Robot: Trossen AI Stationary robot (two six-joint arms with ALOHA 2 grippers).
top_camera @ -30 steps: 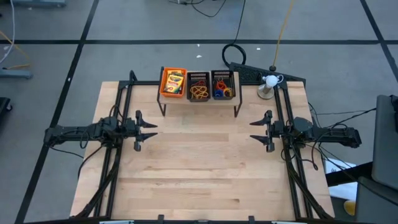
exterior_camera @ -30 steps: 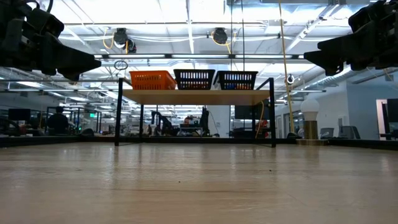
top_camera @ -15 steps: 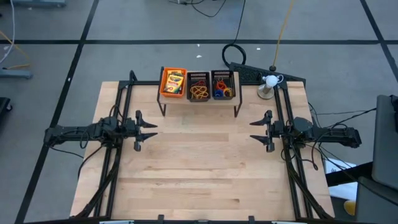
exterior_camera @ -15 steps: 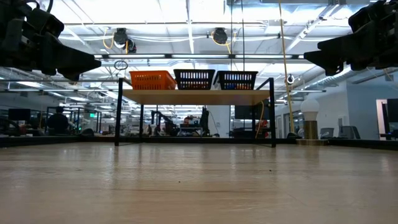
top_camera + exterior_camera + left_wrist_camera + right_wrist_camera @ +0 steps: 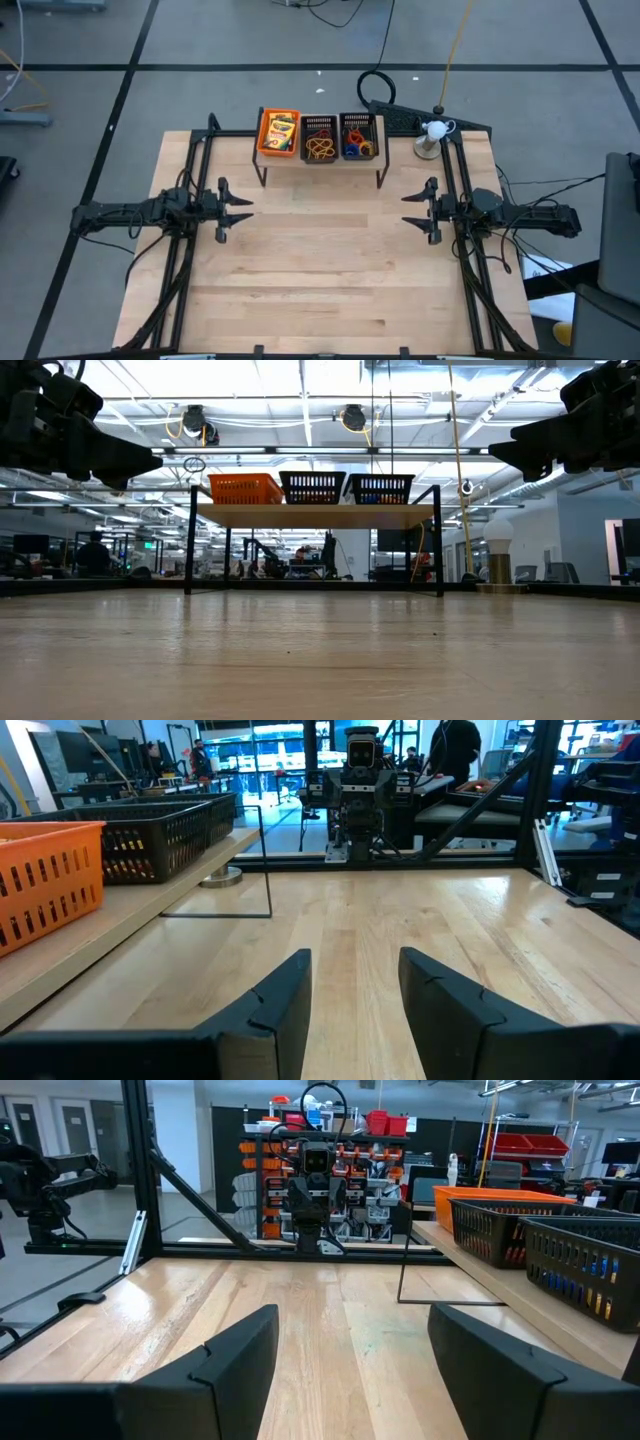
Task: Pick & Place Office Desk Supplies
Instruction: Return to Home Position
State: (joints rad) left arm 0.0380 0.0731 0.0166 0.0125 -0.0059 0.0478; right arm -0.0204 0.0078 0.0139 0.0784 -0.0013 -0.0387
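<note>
Three mesh bins stand on a raised shelf (image 5: 320, 162) near the table's far edge. The orange bin (image 5: 279, 132) holds yellow-and-green card boxes (image 5: 280, 131). The middle black bin (image 5: 319, 139) holds loopy tan and reddish-brown bands (image 5: 320, 149). The right black bin (image 5: 358, 137) holds small coloured rubber-band rings (image 5: 355, 140). My left gripper (image 5: 245, 211) hovers open over the table's left side, level, pointing right. My right gripper (image 5: 410, 210) hovers open over the right side, pointing left. Both are held above the wood, well short of the shelf.
The shelf stands on thin black legs (image 5: 189, 540) with open space beneath it. A small white lamp (image 5: 431, 137) sits at the far right corner of the table. Black frame rails (image 5: 200, 170) run along both sides. Bare wood (image 5: 330, 260) lies between the grippers.
</note>
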